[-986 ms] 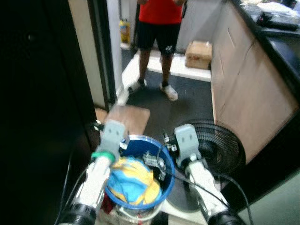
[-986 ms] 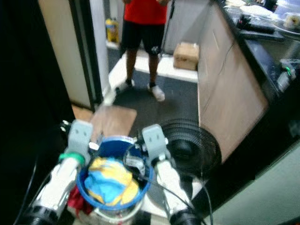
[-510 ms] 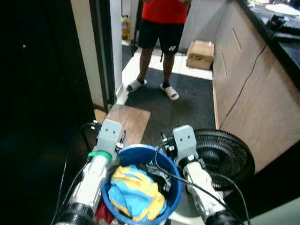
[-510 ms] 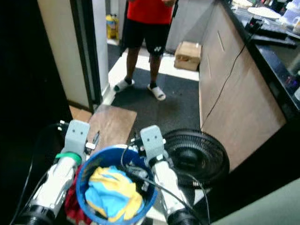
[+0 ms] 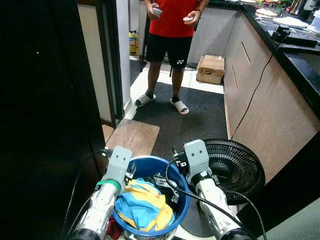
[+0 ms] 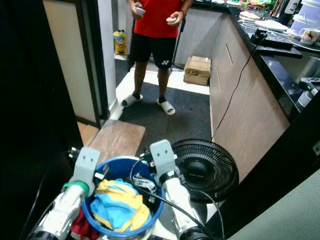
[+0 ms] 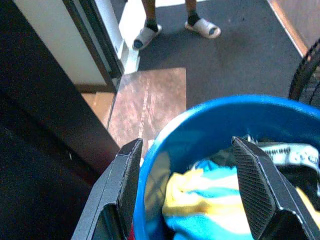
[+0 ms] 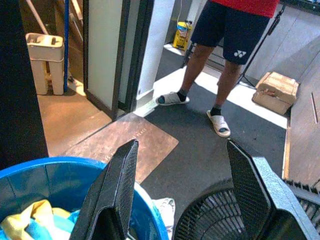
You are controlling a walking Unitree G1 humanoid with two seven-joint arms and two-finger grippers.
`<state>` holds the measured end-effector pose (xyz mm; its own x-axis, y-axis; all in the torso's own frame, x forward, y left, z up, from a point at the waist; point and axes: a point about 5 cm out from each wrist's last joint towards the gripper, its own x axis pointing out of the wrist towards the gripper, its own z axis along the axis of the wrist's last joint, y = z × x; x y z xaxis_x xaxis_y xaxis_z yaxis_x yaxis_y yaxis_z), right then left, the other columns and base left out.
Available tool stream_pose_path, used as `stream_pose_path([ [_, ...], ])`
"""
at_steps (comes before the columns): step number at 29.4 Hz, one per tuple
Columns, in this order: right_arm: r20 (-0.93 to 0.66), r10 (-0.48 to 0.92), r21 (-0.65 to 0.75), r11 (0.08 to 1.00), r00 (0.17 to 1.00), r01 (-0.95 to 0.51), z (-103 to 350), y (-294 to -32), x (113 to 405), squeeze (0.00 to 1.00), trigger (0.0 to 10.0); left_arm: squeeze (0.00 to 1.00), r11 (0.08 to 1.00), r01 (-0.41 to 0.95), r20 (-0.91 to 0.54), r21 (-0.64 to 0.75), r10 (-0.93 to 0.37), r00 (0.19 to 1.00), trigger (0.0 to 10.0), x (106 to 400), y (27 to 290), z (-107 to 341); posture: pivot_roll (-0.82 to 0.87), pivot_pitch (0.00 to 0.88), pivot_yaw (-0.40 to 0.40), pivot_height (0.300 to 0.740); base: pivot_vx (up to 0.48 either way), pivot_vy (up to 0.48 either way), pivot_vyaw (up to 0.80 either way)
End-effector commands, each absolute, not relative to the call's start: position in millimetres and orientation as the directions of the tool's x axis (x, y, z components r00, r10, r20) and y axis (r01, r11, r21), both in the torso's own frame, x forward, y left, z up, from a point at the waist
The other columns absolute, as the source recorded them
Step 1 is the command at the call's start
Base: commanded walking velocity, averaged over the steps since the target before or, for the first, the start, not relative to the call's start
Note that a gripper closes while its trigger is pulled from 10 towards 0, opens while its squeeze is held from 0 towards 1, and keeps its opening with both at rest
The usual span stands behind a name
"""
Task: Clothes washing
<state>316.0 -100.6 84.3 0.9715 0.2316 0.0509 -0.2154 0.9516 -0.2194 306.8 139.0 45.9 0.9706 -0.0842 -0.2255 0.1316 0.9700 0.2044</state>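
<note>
A blue bucket holds a yellow and blue cloth with dark garments beside it, and sits low between my two arms. My left gripper is open and straddles the bucket's rim, one finger outside and one inside. My right gripper is open at the bucket's other side, with the rim just beside one finger. A red cloth hangs below the bucket on the left.
A black floor fan lies right of the bucket. A wooden mat lies ahead by a doorway. A person in a red shirt stands further on. Cabinets run along the right, a cardboard box at their far end.
The whole picture has shifted and sharpened as the camera moved, showing more of the floor and the person. The bucket stays between my arms, both grippers still open, the left one now lower.
</note>
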Motion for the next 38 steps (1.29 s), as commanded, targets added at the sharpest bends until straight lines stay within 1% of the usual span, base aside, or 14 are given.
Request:
stream_pose_path([
  [1, 0.027, 0.215, -0.204, 0.957, 0.976, -0.205, 77.2, -102.9, 312.8, 0.00, 10.0, 0.00, 0.970, 0.142, -0.246, 0.199, -0.091, 0.965, 10.0, 302.7, 137.8, 39.7, 0.06, 0.000, -0.001, 0.740, 0.000, 0.000, 0.00],
  [15, 0.023, 0.210, -0.212, 0.957, 0.977, -0.201, 76.1, -102.6, 313.3, 0.00, 10.0, 0.00, 0.969, 0.150, -0.227, 0.198, -0.103, 0.968, 10.0, 304.8, 134.6, 42.0, 0.06, 0.000, -0.002, 0.740, 0.000, 0.000, 0.00],
  [21, 0.032, 0.210, -0.211, 0.957, 0.977, -0.199, 77.3, -102.7, 313.5, 0.00, 10.0, 0.00, 0.968, 0.150, -0.218, 0.199, -0.106, 0.970, 10.0, 305.9, 133.8, 43.8, 0.06, 0.000, -0.002, 0.720, 0.000, 0.000, 0.00],
  [32, 0.033, 0.218, -0.215, 0.955, 0.975, -0.206, 78.2, -101.9, 314.2, 0.00, 10.0, 0.00, 0.968, 0.153, -0.208, 0.197, -0.112, 0.972, 10.0, 307.2, 131.4, 46.6, 0.06, 0.000, -0.007, 0.705, 0.000, 0.000, 0.00],
  [34, 0.042, 0.225, -0.220, 0.952, 0.973, -0.211, 81.0, -100.6, 315.8, 0.00, 10.0, 0.00, 0.969, 0.155, -0.193, 0.195, -0.117, 0.974, 10.0, 309.4, 129.7, 50.5, 0.06, 0.000, -0.007, 0.695, 0.000, 0.000, 0.00],
  [38, 0.046, 0.228, -0.221, 0.952, 0.973, -0.212, 82.1, -100.3, 316.5, 0.00, 10.0, 0.00, 0.969, 0.155, -0.188, 0.194, -0.118, 0.975, 10.0, 310.4, 129.3, 52.0, 0.06, 0.000, -0.007, 0.690, 0.000, 0.000, 0.00],
])
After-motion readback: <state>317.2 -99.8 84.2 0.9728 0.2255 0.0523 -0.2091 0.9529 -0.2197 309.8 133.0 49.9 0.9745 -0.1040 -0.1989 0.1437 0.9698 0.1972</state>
